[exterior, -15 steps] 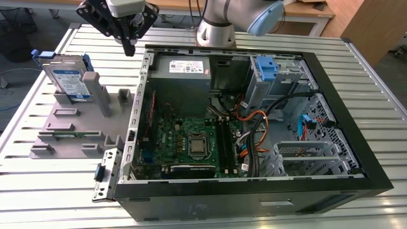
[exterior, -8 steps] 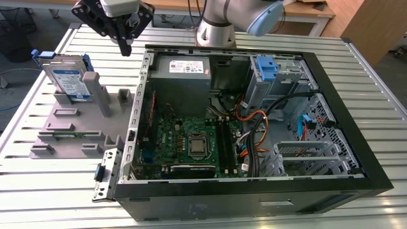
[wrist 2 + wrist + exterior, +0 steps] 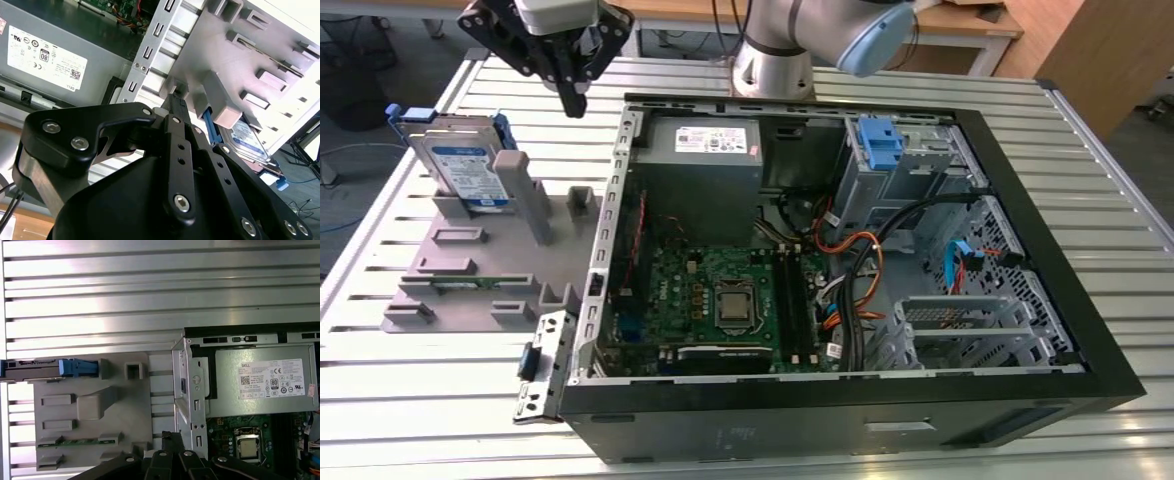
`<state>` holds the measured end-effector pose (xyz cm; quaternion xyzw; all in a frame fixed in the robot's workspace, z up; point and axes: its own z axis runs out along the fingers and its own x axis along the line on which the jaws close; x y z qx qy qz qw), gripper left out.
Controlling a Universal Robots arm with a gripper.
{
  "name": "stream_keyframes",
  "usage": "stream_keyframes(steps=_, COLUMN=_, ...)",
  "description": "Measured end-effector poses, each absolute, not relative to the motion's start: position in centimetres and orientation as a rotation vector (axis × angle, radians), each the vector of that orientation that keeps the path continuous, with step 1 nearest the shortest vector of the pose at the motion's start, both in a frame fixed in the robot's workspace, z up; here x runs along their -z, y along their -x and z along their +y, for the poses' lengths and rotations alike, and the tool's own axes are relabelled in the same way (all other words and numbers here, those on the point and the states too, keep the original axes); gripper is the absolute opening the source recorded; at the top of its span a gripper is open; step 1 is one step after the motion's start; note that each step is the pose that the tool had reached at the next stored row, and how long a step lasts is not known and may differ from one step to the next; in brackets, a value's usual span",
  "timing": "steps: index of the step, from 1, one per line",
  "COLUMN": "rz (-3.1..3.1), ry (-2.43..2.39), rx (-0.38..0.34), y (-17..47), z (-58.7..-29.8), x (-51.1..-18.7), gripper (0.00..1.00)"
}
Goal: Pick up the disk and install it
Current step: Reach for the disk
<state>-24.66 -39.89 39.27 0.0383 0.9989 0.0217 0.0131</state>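
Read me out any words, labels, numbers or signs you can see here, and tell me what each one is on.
No text can be quoted reliably.
White sticker on the power-supply box: lines of print and marks, too small to read.
Blue-and-white label on the disk: blurred, unreadable.
Pale sticker on the computer case: too small to read.

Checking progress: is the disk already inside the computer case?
No, the disk stands upright in the grey holder beside the case, at the exterior view's left.
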Motion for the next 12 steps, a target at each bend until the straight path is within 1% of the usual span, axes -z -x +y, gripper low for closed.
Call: stream_keyframes(steps=12, rz=3.112, ry=-0.119, rx=-0.068, y=25.74, z=-39.9, x=-39.27, gripper=0.11)
